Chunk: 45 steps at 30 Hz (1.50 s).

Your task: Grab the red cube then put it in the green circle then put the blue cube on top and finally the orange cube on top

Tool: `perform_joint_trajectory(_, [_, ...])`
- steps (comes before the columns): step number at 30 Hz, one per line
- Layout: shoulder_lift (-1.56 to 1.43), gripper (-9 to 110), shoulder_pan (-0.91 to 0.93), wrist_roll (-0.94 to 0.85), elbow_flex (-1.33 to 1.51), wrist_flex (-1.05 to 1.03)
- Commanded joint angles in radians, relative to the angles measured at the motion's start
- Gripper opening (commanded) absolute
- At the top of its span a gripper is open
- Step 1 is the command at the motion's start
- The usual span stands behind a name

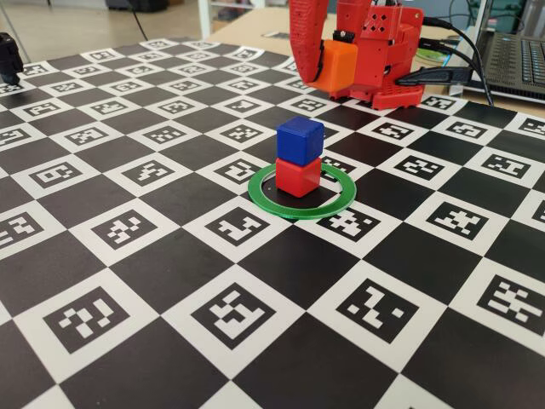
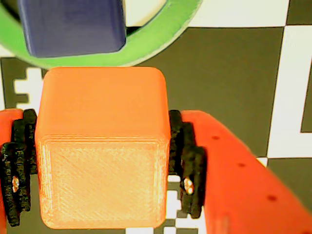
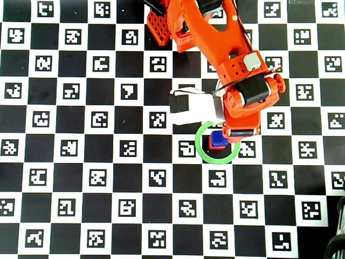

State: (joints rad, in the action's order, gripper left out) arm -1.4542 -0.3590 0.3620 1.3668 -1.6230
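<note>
The gripper [image 2: 105, 170] clamps the orange cube [image 2: 102, 146] between its black pads [image 2: 187, 165], the cube sitting square with no long axis. In the fixed view the blue cube [image 1: 299, 140] is stacked upright on the red cube [image 1: 297, 177] inside the green circle [image 1: 306, 204]; the held cube hangs above the board, apart from the stack.

On the checkered marker-printed worktop [image 1: 153, 281] lies the thin green plastic ring [image 1: 341, 200]. Inside it sits the small red plastic cube [image 1: 298, 176], with the small blue plastic cube [image 1: 299, 136] stacked on top. Behind them in the fixed view, the tool [image 2: 100, 170] holds the small orange plastic cube [image 2: 102, 146] between its jaws, off the worktop.
</note>
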Motion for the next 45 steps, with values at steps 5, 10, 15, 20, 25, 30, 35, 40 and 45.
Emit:
perform_joint_trajectory(5, [0.018,5,0.040,-0.009,-0.115,0.000])
perform_joint_trajectory(10, [0.032,5,0.057,-0.031,-0.092,0.018])
perform_joint_trajectory(15, [0.032,5,0.066,-0.041,-0.061,0.041])
perform_joint_trajectory(20, [0.032,5,0.071,-0.051,-0.035,0.058])
perform_joint_trajectory(25, [0.032,5,0.071,-0.058,-0.008,0.066])
perform_joint_trajectory(30, [0.028,5,0.075,-0.064,0.012,0.074])
perform_joint_trajectory(35, [0.021,5,0.080,-0.071,0.032,0.083])
perform_joint_trajectory(40, [0.018,5,0.091,-0.078,0.063,0.106])
perform_joint_trajectory(45, [0.015,5,0.098,-0.081,0.067,0.110])
